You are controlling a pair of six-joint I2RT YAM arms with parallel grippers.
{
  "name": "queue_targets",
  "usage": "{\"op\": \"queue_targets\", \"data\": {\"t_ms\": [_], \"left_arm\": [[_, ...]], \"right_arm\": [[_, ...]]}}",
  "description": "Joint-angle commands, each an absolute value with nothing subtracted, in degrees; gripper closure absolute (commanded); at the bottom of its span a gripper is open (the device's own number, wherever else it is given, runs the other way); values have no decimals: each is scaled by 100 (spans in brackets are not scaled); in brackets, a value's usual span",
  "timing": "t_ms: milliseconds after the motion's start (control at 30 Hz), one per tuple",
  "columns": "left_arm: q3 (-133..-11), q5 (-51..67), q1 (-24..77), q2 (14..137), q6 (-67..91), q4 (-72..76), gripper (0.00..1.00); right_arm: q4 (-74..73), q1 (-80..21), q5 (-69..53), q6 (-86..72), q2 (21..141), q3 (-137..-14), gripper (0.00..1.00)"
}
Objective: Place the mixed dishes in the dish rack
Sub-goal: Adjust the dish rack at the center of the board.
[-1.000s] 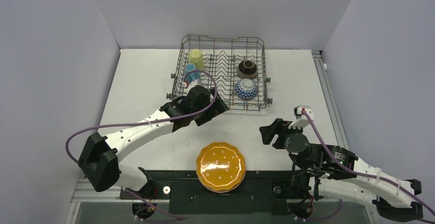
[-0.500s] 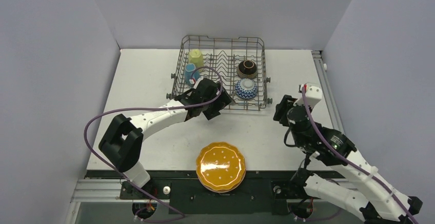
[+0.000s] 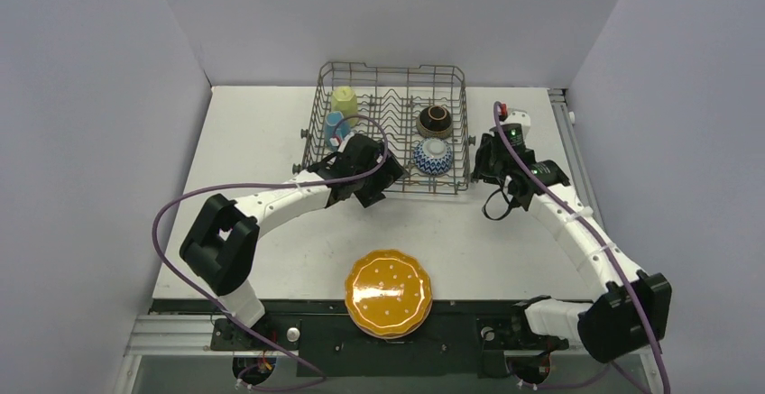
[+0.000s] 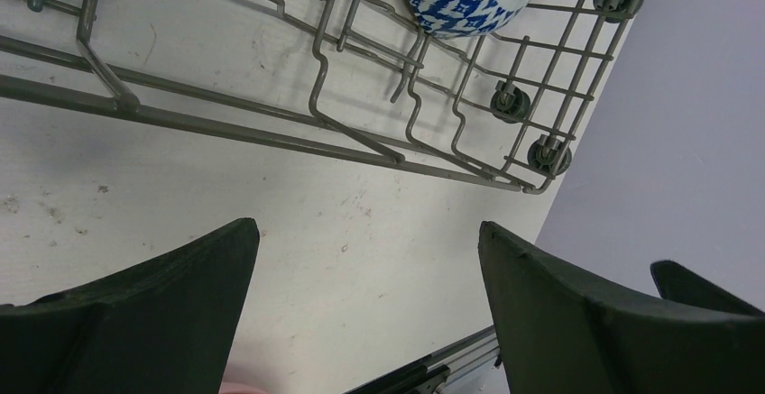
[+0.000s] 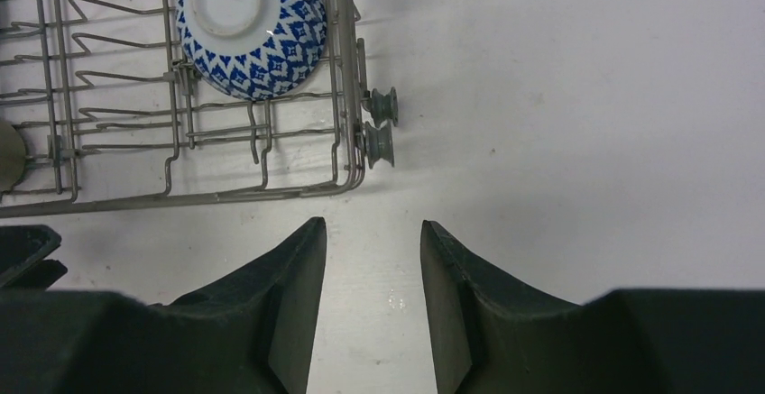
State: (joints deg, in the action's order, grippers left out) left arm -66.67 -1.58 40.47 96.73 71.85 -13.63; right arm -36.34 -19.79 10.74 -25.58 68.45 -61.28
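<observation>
The dish rack (image 3: 392,128) stands at the table's far middle. It holds a pale-yellow mug (image 3: 344,99), a blue mug (image 3: 336,124), a dark brown bowl (image 3: 434,120) and a blue-white patterned bowl (image 3: 432,155), which lies upside down (image 5: 251,29). An orange scalloped dotted plate (image 3: 389,292) lies at the near edge, seemingly on top of a stack. My left gripper (image 3: 383,182) is open and empty over the table just in front of the rack (image 4: 361,142). My right gripper (image 3: 485,167) is open and empty beside the rack's near right corner (image 5: 271,191). The grey mug is only partly in view.
Small wheels (image 5: 379,128) stick out from the rack's right side, close to my right fingers (image 5: 289,277). A black rail (image 3: 298,317) runs along the near edge by the arm bases. Grey walls enclose the table on three sides.
My right arm has swung from the near right of the table up to the rack's right side. My left gripper has shifted slightly toward the rack's front edge.
</observation>
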Motion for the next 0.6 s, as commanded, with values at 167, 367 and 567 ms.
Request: {"op": "queue_targets", "data": {"t_ms": [167, 367, 567], "left_arm": [[-6960, -44, 3962, 9784, 7233, -1087, 12], [-6874, 0, 3924, 9763, 7199, -1062, 12], [-6785, 0, 3892, 9703, 7156, -1077, 12]], "right_arm": [[-2872, -1670, 552, -2467, 8263, -7059, 63], [-2881, -1616, 1044, -2437, 8980, -7533, 66], [-2955, -1548, 1121, -2431, 9569, -7836, 67]]}}
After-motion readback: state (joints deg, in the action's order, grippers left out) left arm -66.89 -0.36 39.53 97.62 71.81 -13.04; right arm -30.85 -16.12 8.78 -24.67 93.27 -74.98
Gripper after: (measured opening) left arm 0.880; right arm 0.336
